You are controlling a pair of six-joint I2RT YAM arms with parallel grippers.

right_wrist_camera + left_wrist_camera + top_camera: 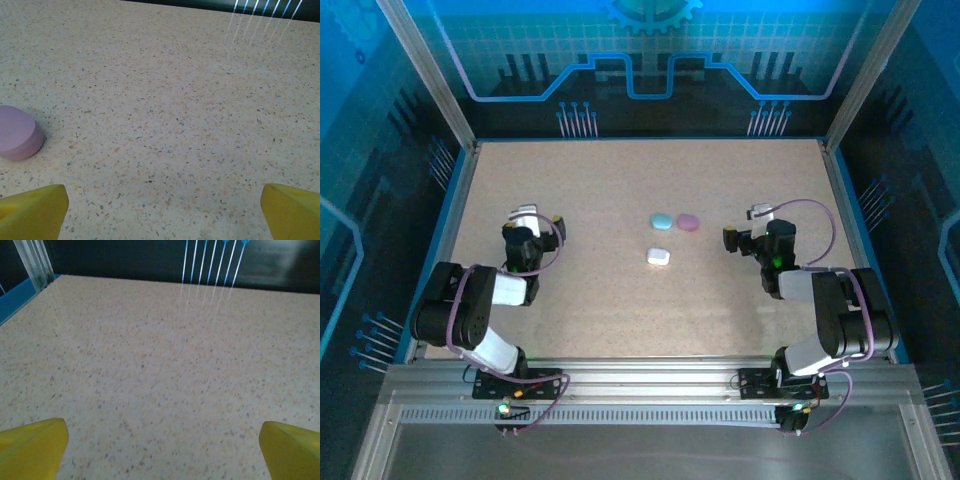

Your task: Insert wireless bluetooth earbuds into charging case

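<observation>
Your left fingers (31, 447), yellow-tipped, stand wide apart with nothing between them, low over the speckled beige worktop (580, 300) on its left side. Your right fingers (292, 210) are equally wide and hold nothing. Mid-worktop, a light blue rounded plastic case (663, 220) lies just beside a pink-purple rounded plastic case (689, 222). A white rounded plastic case (659, 257) lies near them, closer to you. The pink-purple one sits ahead and left of your right fingers, apart from them.
</observation>
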